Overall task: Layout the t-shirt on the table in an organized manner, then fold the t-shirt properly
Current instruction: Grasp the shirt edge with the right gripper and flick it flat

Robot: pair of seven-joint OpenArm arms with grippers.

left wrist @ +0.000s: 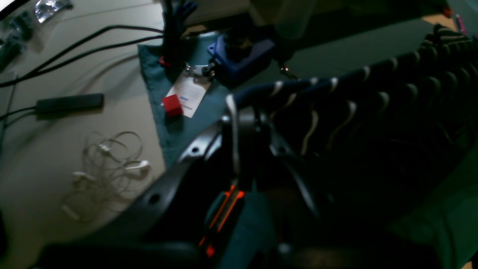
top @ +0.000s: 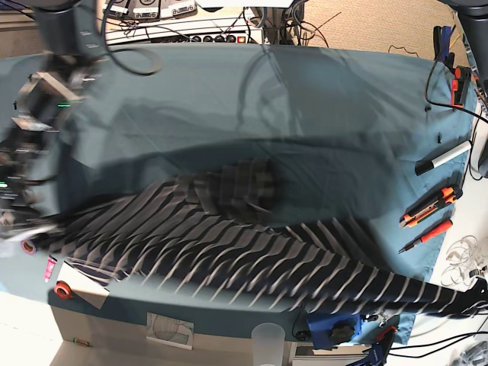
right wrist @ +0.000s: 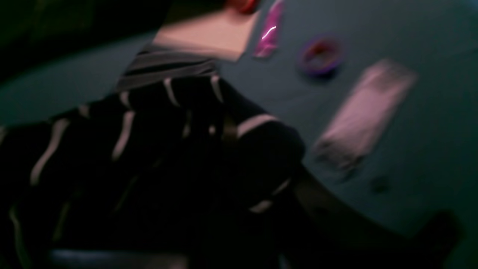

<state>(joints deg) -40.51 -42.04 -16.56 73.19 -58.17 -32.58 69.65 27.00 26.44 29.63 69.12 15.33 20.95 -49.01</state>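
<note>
The dark navy t-shirt (top: 252, 259) with thin white stripes hangs stretched in a long band above the teal table (top: 305, 99), casting a shadow behind it. One end runs to the near right corner, where my left gripper (left wrist: 239, 108) is shut on a bunched edge of the t-shirt (left wrist: 373, 97). The other end reaches the left side, where the blurred right arm (top: 27, 221) stands. In the right wrist view the t-shirt (right wrist: 149, 123) is gathered over my right gripper (right wrist: 231, 134), which is pinching it; the fingers are mostly hidden by fabric.
A marker (top: 442, 158), an orange cutter (top: 431, 206) and a red screwdriver (top: 427, 232) lie along the right edge. A clear cup (top: 268, 335), a blue object (top: 332, 329) and a paper (top: 169, 329) sit at the front edge. Tape rolls (top: 62, 289) lie front left.
</note>
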